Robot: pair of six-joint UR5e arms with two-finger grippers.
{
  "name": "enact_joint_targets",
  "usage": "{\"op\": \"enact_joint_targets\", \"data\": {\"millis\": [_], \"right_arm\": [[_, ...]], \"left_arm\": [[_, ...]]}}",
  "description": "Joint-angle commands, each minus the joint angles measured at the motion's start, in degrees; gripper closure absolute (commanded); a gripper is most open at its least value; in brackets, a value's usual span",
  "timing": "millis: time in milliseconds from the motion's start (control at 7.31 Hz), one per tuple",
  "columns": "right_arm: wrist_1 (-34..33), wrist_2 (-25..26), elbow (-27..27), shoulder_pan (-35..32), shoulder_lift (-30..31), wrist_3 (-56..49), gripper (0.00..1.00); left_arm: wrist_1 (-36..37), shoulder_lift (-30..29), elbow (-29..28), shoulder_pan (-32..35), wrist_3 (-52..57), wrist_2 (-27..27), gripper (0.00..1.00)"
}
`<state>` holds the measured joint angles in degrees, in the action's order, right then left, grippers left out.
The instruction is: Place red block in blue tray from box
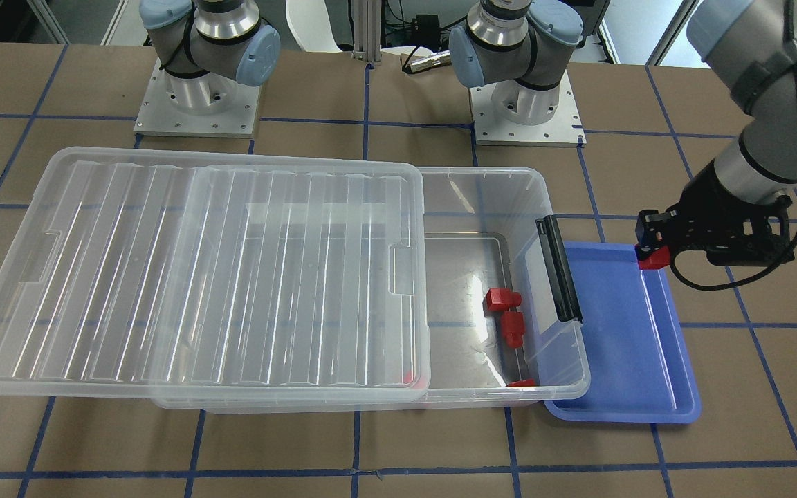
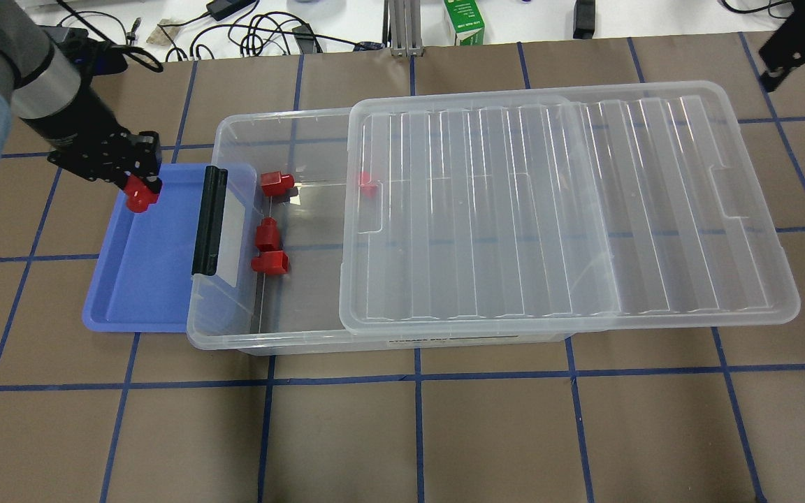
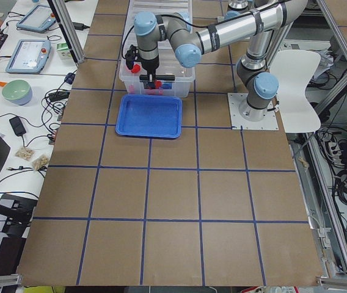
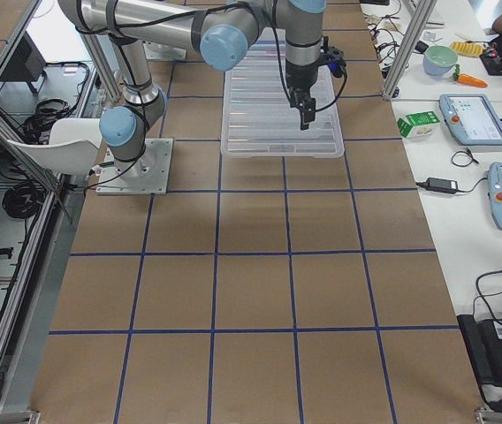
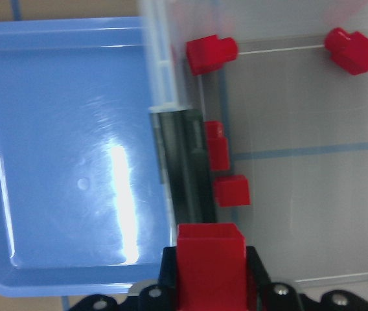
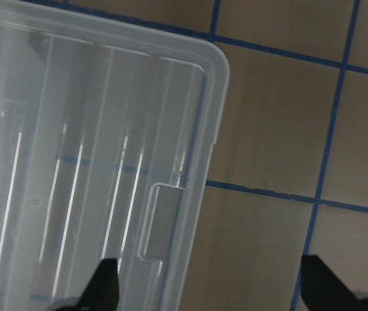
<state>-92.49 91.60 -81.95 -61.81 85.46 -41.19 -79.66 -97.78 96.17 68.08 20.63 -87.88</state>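
Observation:
My left gripper (image 2: 139, 187) is shut on a red block (image 2: 140, 196) and holds it over the far corner of the blue tray (image 2: 151, 279), by its rim. The left wrist view shows the block (image 5: 210, 259) between the fingers, with the bare tray (image 5: 74, 162) below. The clear box (image 2: 235, 341) stands to the right of the tray, partly over the tray's edge. Its lid (image 2: 570, 202) is slid aside. Several red blocks (image 2: 267, 235) lie in the uncovered end. My right gripper (image 6: 213, 288) is open and empty above the lid's far corner.
The box's black latch bar (image 2: 208, 220) stands at the short side next to the tray. One red block (image 2: 367, 183) shows through the lid's edge. Brown table with blue tape lines (image 2: 416, 377) lies all around. Cables and a green carton (image 2: 464, 19) sit beyond the far edge.

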Motion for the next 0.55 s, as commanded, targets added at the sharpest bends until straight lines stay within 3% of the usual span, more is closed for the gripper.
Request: {"op": "enact_joint_targets", "data": {"millis": [0,137,410], "right_arm": [[-3.4,-0.5,-4.5,4.6,-2.0,-4.4,0.0],[-7.8,-1.5,-8.6,5.4,-3.4,-6.4,0.0],[-14.8,-1.6,-15.5,5.4,-4.5,-4.3,0.0]], "left_arm": [[9.8,-5.8,4.0,-5.0,4.3,4.0,0.98],[15.4,-8.2,7.5,-5.1,4.4,4.2,0.98],[19.9,-10.7,9.7,-5.1,5.3,6.0,0.97]]}}
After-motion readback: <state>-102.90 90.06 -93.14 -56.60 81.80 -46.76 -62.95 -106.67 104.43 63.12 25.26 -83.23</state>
